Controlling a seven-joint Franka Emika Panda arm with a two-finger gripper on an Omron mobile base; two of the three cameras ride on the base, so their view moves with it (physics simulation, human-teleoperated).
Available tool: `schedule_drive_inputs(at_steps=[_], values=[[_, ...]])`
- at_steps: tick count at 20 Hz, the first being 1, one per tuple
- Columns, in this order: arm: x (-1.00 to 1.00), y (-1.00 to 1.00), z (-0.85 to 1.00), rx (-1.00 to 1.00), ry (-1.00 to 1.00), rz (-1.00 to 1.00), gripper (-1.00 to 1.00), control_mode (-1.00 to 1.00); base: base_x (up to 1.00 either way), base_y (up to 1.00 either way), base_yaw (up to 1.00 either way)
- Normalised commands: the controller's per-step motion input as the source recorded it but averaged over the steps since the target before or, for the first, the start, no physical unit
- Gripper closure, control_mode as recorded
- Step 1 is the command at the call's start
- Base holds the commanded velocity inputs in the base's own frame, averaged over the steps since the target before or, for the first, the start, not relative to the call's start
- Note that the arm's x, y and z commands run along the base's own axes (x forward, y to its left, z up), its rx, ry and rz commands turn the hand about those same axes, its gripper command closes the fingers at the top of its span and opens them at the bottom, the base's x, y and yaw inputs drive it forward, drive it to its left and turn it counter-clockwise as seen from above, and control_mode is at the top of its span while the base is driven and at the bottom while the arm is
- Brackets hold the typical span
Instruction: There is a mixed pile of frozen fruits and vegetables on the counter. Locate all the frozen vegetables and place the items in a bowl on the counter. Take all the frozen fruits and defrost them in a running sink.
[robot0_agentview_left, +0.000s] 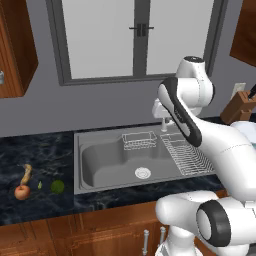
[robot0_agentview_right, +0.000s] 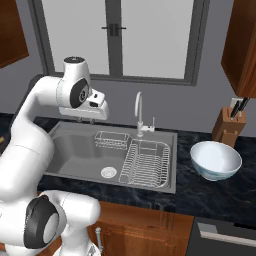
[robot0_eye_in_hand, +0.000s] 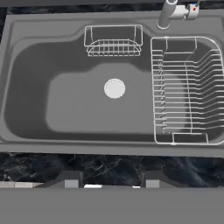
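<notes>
On the black counter (robot0_agentview_left: 35, 147), left of the sink (robot0_agentview_left: 107, 161), lies the pile: a red-orange round fruit (robot0_agentview_left: 22, 192), a curved yellow-brown fruit (robot0_agentview_left: 26, 173), a lumpy green ball (robot0_agentview_left: 57, 186) and a tiny green bit (robot0_agentview_left: 40, 185). The white bowl (robot0_agentview_right: 215, 160) stands on the counter right of the sink (robot0_agentview_right: 75, 150) and holds nothing that I can see. My gripper (robot0_eye_in_hand: 112, 180) hovers high above the sink (robot0_eye_in_hand: 78, 113), looking down on the drain, open, with nothing between its fingers. No water shows at the faucet (robot0_agentview_right: 138, 112).
A wire dish rack (robot0_agentview_right: 145, 162) fills the sink's right part, and a small wire basket (robot0_agentview_right: 111, 140) hangs at its back wall. A wooden knife block (robot0_agentview_right: 229, 127) stands behind the bowl. Wooden cabinets hang at both upper corners.
</notes>
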Motion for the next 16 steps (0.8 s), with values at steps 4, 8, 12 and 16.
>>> schedule_drive_inputs(at_steps=[4, 8, 12, 16], values=[[-0.04, 0.31, 0.00, 0.00, 0.00, 0.00, -1.00, -1.00, 0.00, 0.00, 0.00], [-0.10, 0.65, 0.00, 0.00, 0.00, 0.00, -1.00, -1.00, 0.00, 0.00, 0.00], [-0.24, 0.78, 0.00, 0.00, 0.01, 0.00, -1.00, -1.00, 0.00, 0.00, 0.00], [-0.37, 0.78, -0.08, 0.00, 0.01, 0.00, -1.00, -1.00, 0.00, 0.00, 0.00]])
